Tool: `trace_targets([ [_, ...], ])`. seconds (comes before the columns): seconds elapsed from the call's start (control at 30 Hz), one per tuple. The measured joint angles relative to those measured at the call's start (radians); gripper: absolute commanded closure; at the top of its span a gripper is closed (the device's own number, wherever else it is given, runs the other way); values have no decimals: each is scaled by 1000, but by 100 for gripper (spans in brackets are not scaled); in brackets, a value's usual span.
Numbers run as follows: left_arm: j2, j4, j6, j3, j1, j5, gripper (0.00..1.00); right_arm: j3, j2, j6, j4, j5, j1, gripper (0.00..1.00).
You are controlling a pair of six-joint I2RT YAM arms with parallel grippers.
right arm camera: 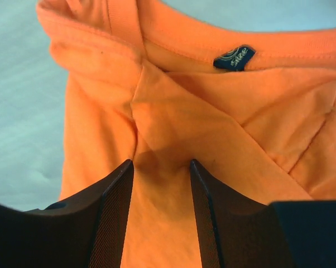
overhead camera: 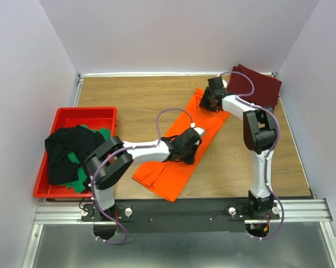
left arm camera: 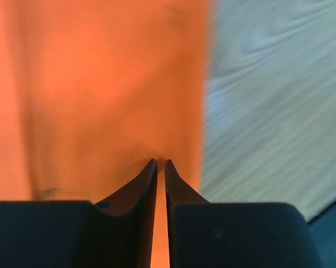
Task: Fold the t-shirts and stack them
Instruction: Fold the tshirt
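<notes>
Our left hand (left arm camera: 161, 162) is pressed together, pinching the orange shirt (overhead camera: 166, 176) at mid-frame; our right hand (right arm camera: 159, 167) is spread over its collar, higher up. The maroon shirt (overhead camera: 263, 85) lies upper right on the table (overhead camera: 129, 95).

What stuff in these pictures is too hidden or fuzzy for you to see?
Top view: the green shirt is mostly buried under the black shirt in the red bin.
Right wrist view: the writing on the collar tag is too small and blurry to read.
Left wrist view: I cannot tell whether the left gripper pinches the orange shirt, because its own fingers hide that.
</notes>
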Motion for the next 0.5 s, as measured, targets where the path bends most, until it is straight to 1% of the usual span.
trace_targets([
  [0.07,34,23,-2,47,-5,38,83,101,74,-21,10,-23,13,47],
  [0.13,73,60,-5,101,-5,71,82,265,174,-58,-10,-64,36,46],
  [0.2,99,92,-6,144,-5,100,82,363,240,-87,-19,-98,55,45],
  [0.27,124,118,-6,190,-3,124,81,480,311,-118,-36,-144,78,42],
  [0.3,133,125,-5,208,-3,132,81,515,336,-134,-37,-165,87,41],
  [0.37,153,154,-5,246,-2,154,81,580,375,-159,-49,-201,99,37],
  [0.4,159,161,-4,258,0,161,81,605,390,-175,-52,-219,106,33],
  [0.5,164,179,0,284,11,177,81,624,394,-206,-70,-242,111,26],
])
